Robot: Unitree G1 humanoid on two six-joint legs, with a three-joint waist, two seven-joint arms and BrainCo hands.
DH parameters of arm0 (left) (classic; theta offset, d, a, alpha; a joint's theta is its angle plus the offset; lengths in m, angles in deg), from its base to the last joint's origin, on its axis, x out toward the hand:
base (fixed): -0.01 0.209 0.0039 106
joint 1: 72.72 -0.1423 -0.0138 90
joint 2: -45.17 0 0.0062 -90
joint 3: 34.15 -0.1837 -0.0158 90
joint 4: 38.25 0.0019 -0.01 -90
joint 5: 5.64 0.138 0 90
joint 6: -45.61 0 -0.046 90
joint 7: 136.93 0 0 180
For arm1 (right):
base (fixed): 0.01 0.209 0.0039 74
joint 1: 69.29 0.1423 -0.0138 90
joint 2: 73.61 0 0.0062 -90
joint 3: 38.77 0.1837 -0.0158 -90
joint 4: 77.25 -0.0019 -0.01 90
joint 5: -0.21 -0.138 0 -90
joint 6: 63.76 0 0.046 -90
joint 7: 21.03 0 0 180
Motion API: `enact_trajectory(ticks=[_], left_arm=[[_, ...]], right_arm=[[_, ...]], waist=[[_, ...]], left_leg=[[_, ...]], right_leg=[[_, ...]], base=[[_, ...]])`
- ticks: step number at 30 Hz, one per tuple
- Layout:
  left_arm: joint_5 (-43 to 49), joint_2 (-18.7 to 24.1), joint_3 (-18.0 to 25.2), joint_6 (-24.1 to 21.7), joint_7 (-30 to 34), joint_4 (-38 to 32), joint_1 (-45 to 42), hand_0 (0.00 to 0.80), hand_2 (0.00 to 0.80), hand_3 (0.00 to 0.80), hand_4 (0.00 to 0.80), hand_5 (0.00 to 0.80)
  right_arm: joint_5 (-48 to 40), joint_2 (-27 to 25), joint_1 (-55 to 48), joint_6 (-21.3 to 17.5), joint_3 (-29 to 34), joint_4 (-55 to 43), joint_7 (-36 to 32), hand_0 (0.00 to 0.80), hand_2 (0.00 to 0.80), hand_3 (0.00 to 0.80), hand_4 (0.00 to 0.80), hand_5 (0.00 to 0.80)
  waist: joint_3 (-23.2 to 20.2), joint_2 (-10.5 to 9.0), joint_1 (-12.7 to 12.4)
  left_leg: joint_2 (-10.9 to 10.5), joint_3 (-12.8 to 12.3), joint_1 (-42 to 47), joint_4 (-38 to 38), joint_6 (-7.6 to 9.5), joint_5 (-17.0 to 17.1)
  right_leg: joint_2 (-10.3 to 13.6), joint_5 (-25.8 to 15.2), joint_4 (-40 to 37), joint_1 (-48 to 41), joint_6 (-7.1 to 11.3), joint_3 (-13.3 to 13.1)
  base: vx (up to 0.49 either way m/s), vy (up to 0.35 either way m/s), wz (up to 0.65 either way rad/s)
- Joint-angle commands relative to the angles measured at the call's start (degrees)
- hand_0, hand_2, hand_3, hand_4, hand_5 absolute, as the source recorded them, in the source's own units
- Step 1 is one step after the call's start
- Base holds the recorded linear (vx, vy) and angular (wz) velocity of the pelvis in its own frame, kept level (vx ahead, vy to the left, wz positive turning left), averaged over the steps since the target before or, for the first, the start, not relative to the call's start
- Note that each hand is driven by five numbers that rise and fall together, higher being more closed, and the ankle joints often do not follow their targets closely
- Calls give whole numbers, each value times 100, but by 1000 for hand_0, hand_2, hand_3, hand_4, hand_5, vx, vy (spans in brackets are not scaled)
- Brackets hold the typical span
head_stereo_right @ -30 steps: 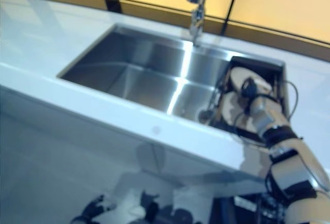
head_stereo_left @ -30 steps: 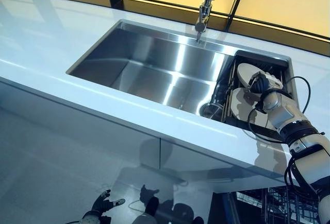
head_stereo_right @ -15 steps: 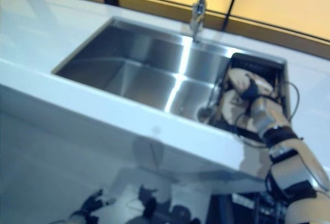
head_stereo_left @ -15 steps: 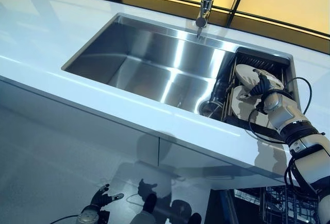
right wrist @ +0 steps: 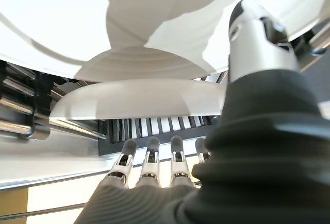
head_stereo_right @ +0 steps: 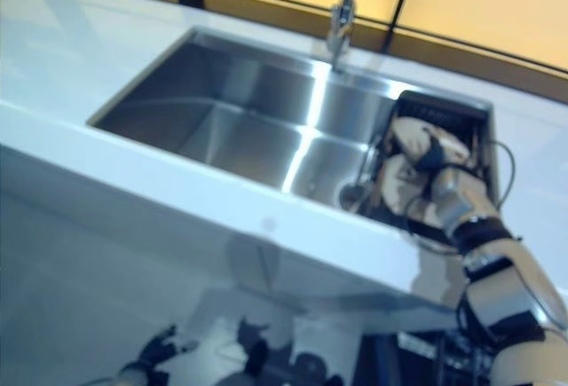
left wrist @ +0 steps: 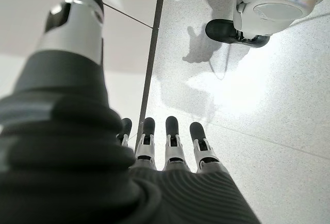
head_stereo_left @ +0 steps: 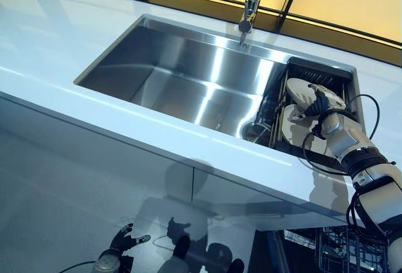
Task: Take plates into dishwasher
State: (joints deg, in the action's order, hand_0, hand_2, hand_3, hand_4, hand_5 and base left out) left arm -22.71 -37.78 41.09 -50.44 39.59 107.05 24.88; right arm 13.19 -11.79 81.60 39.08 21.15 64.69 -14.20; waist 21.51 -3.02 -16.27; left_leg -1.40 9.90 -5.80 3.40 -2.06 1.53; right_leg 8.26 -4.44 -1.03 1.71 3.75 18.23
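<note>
Two white plates stand on edge in a black rack at the sink's right end: a rear plate and a front plate. My right hand reaches in over them. In the right wrist view the rim of a plate lies between the straight fingers and the raised thumb, and a second plate fills the space past it. I see no firm grip. My left hand hangs low by the floor, fingers straight and holding nothing.
The steel sink is set in a white counter, with a faucet at the back. A round drain fitting sits beside the rack. A wire dishwasher rack shows below the counter at the lower right.
The whole view has shifted a little, so the camera moved. My right hand has stayed at the plates in the rack with barely any move. The left hand still hangs low.
</note>
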Motion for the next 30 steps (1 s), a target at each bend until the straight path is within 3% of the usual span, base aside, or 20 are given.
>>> enact_trajectory(ticks=[1,22,23,25,28,30], left_arm=[[-161,107,-294,-244,-54,-94,67,0,0,0,0,0],[-242,85,-337,-276,-22,-117,130,0,0,0,0,0],[-248,91,-339,-276,-11,-117,130,0,0,0,0,0],[-246,96,-340,-253,-9,-151,122,0,0,0,0,0],[-280,97,-348,-261,-8,-158,112,0,0,0,0,0],[-281,90,-355,-279,-7,-135,115,0,0,0,0,0]], right_arm=[[276,-299,504,21,-436,52,146,0,0,0,0,0],[313,-232,595,-29,-486,261,254,0,0,0,0,0],[317,-237,612,-29,-495,270,283,270,270,270,270,270],[307,-260,625,-16,-481,246,329,461,461,461,461,461],[341,-268,620,9,-456,216,418,621,621,621,621,621],[364,-262,623,21,-450,227,473,678,678,678,678,678]], waist=[[-119,88,-44],[1,185,-83],[5,184,-85],[6,184,-86],[11,195,-77],[7,195,-79]], left_leg=[[126,-150,-125,-161,138,209],[97,-114,-241,-127,139,230],[94,-119,-245,-121,142,229],[91,-118,-250,-113,145,226],[89,-127,-256,-108,147,223],[81,-125,-253,-110,154,219]], right_leg=[[406,140,1008,161,284,-112],[430,152,1057,256,258,-74],[434,148,1061,258,258,-73],[436,141,1068,261,260,-72],[438,140,1074,268,264,-78],[437,137,1075,270,262,-78]], base=[[0,0,0],[0,0,0],[0,0,0],[0,0,0],[0,0,0],[0,0,0]])
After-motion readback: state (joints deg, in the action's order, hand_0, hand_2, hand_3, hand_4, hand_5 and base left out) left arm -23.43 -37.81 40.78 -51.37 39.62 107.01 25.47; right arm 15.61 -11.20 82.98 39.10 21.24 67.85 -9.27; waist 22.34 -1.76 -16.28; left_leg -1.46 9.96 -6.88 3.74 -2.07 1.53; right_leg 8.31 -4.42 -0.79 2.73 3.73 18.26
